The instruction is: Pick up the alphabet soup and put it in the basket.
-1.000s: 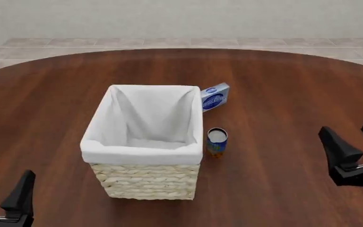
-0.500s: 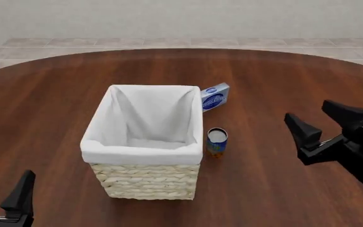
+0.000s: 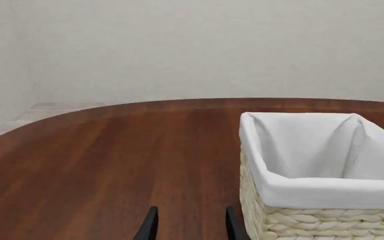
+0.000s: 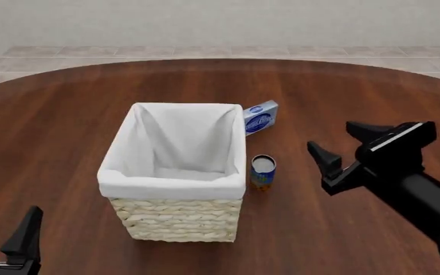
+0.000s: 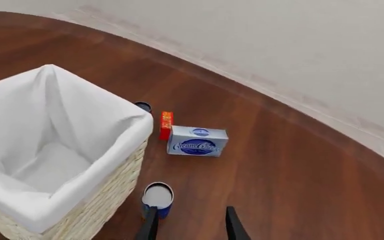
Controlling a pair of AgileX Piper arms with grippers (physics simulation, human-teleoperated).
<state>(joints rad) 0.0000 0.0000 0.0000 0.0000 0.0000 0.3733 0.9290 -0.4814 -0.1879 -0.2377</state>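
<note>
Alphabet soup: the alphabet soup stands upright on the worktop, just beside the basket's right wall near its front corner; whether the two touch cannot be told. Silver-white top, dark blue and orange-yellow label.
Basket: the basket is pale woven wicker with a white cloth lining folded over the rim; nothing shows inside but the lining.
Right gripper: the right gripper hangs above the worktop to the right of the can, apart from it. Its fingers are spread wide and hold nothing. In the right wrist view the can sits just ahead of the finger tips.
Left gripper: the left gripper is at the near left corner, well apart from the basket, fingers parted and bare.
Cream cheese box: a blue-and-white cream cheese box lies behind the basket's far right corner.
Other items: the right wrist view shows a small red box and a dark can beyond the basket.
</note>
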